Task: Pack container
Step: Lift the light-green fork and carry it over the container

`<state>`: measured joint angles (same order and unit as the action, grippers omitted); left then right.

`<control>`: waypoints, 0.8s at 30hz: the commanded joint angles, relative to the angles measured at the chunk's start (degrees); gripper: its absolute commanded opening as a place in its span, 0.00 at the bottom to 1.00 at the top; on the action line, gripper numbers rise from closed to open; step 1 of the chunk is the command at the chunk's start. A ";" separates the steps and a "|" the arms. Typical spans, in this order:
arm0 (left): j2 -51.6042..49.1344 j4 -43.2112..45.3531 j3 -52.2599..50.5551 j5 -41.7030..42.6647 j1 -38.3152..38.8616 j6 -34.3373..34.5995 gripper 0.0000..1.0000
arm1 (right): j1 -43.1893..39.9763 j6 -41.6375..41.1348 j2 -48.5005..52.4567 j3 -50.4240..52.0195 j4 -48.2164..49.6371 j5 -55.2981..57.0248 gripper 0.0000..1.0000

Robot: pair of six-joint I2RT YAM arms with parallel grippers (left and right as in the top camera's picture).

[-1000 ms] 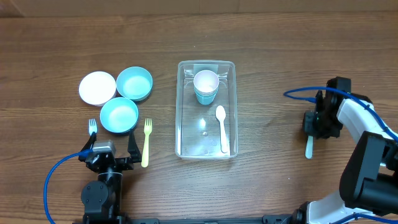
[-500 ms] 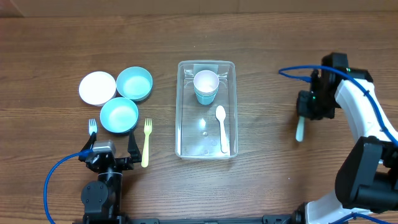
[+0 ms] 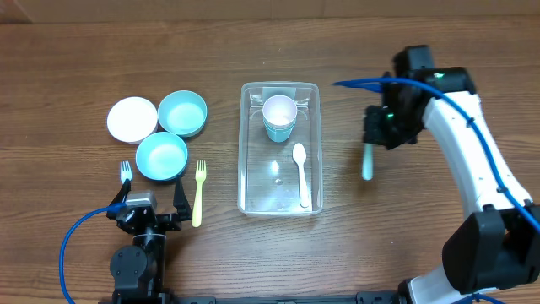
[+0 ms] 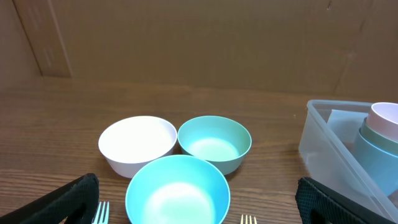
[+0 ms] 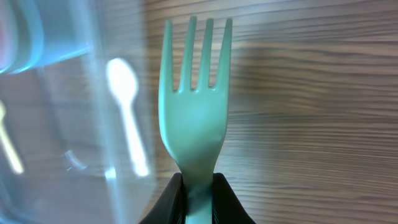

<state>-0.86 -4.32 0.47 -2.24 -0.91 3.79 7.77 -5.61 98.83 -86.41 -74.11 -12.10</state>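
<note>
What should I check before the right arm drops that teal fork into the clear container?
1. Grip: right gripper is shut on the handle of the teal fork, tines pointing away from it: ok.
2. Fork over the container: not ok; it hangs over bare table, to the container's right.
3. Free room inside: bare floor beside the white spoon, in front of the stacked cups: ok.
4. Left gripper out of the way: open, by the bowls, apart from the container: ok.
5. Fork high enough to pass over the rim: cannot tell.
</note>
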 commanded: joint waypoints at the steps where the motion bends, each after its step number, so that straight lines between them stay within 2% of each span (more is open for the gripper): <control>1: 0.55 0.22 -0.20 -0.48 -0.72 -1.46 1.00 | 5.27 -4.57 -2.38 -1.84 0.85 -1.03 0.04; 12: 0.55 0.22 -0.20 -0.48 -0.72 -1.46 1.00 | 16.96 -8.46 -2.38 -1.79 6.95 -0.79 0.04; 15: 0.55 0.22 -0.20 -0.50 -0.72 -1.46 1.00 | 18.21 -10.69 -2.19 -1.49 7.52 0.63 0.04; 24: 0.55 0.24 -0.20 -0.50 -0.72 -1.46 1.00 | 20.00 -10.75 -0.76 1.18 9.44 1.97 0.05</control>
<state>-0.86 -4.29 0.47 -2.24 -0.91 3.79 27.09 -15.64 98.21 -85.69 -65.14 -11.05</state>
